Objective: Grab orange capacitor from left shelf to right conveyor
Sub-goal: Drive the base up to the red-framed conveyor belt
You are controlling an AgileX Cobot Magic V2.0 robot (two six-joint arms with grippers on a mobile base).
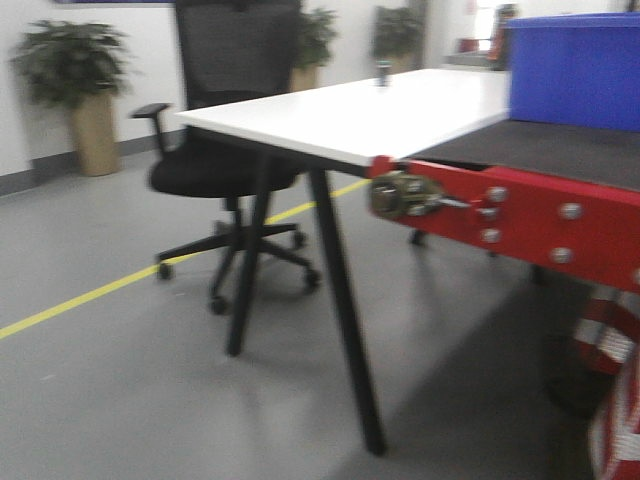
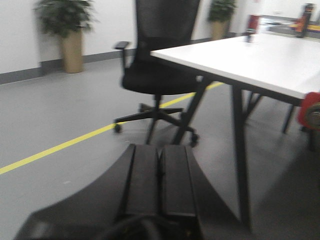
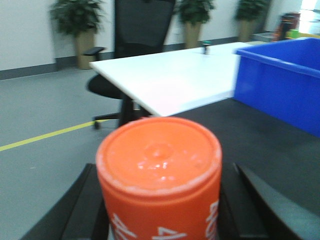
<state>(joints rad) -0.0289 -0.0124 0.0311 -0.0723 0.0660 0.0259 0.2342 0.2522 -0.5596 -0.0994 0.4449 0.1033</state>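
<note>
Wide dark grey textured conveyor belt with the red bolted frame [image 1: 560, 150] is right there, with a big blue plastic bin [image 3: 280, 80] sitting on it. The right gripper [image 3: 160, 210] is clamped around the small orange white-lettered capacitor can [image 3: 159, 160], upright near the belt's edge. The left gripper [image 2: 160, 150] is squeezed closed and empty. My worry: release it tilted or too near that edge and it rolls off.

Left gripper [image 2: 160, 150] at lower centre, fingers [image 2: 142, 175] pressed together; right gripper [image 3: 160, 210] at bottom, clamped round the orange capacitor [image 3: 159, 155].
</note>
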